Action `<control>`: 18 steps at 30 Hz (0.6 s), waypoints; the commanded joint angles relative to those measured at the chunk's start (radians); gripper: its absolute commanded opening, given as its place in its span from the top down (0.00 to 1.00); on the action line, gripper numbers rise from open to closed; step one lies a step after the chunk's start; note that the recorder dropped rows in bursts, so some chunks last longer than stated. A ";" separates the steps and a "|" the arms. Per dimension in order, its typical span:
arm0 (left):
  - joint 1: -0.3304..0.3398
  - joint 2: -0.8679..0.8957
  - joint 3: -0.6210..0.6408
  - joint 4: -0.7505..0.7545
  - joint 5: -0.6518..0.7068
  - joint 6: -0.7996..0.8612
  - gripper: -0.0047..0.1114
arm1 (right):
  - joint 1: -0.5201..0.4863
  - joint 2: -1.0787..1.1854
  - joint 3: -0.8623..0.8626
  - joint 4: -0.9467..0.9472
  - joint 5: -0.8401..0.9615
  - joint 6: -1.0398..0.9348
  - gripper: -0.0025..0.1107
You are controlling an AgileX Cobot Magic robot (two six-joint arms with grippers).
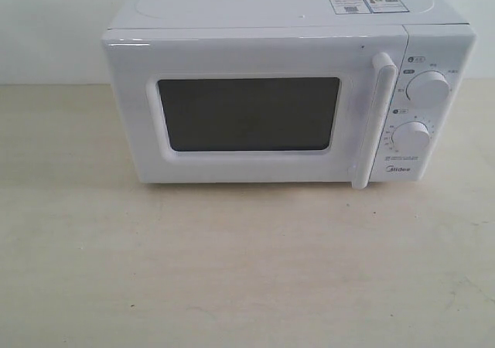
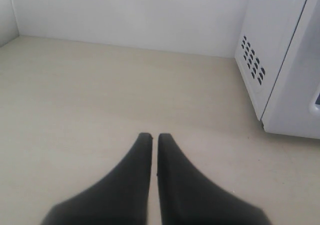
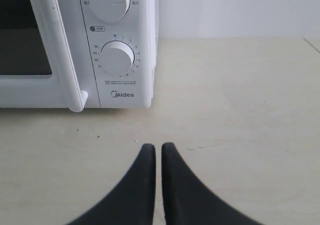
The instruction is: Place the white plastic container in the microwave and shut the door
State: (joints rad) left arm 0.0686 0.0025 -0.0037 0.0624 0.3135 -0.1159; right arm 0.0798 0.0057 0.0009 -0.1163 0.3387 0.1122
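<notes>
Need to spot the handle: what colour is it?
White handle, best in the exterior view.

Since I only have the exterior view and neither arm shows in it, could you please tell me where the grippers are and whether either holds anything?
Observer: The right gripper is shut and empty, low over the table, facing the knob panel of the microwave.
Operator: Thank you, and the left one?
Observer: The left gripper is also shut and empty, beside the microwave's side vents.
Operator: Does either wrist view show the white plastic container?
Observer: No, it shows in neither wrist view.
</notes>
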 commanded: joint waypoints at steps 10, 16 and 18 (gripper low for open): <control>0.000 -0.002 0.004 0.004 -0.001 0.004 0.92 | -0.001 -0.006 -0.001 0.034 -0.002 -0.014 0.95; 0.000 -0.002 0.004 0.004 -0.001 0.004 0.92 | -0.001 -0.006 -0.001 0.034 -0.002 -0.014 0.95; 0.000 -0.002 0.004 0.004 -0.001 0.004 0.92 | -0.001 -0.006 -0.001 0.034 -0.002 -0.014 0.95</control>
State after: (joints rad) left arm 0.0686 0.0025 -0.0037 0.0624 0.3135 -0.1155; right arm 0.0798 0.0040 0.0009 -0.0797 0.3384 0.1061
